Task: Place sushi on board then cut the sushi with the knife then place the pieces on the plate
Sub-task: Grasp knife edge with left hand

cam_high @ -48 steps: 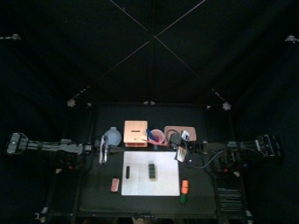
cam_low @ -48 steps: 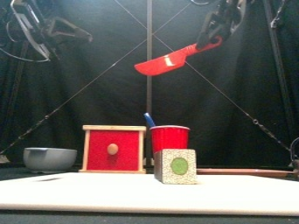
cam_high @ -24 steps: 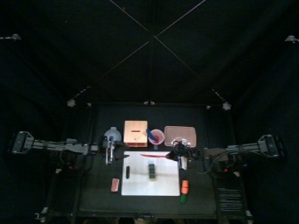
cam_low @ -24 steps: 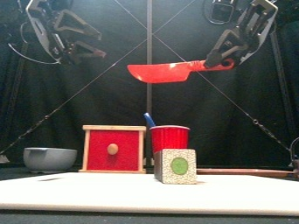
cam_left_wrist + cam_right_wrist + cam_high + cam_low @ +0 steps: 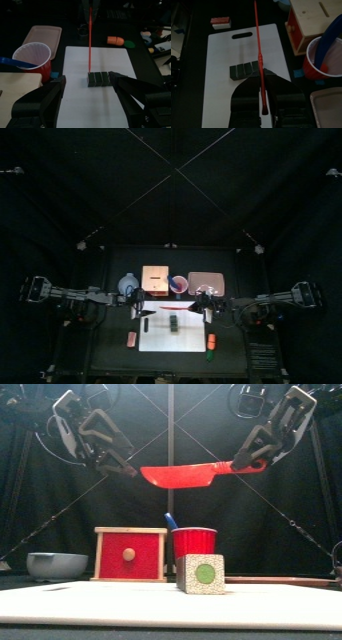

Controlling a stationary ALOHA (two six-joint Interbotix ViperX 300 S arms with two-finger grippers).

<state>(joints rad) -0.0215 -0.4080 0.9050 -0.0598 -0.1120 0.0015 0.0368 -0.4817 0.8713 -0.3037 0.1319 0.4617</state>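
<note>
Red knife held in the air by the right hand, which is clamped on the handle end. Blade is roughly level, pointing toward the left arm's side, well above the table and touching nothing. In both wrist views the blade shows edge-on as a thin red line over the sushi roll.

Sushi roll sits near the middle of the white cutting board, dark green blocks joined in one row, end face with a green centre turned to the front. No block is separated.

Left hand is up at about knife height, just beside the blade tip, jaws spread wide and empty. From its wrist camera the two jaws frame the roll far below.

Behind the board:
- pale wooden box with red drawer front
- red cup holding the blue knife
- pink tray, empty, behind the board toward the right arm's side
- blue-grey bowl on the left

Orange toy lies on the table right of the board, reddish toy left of it.
</note>
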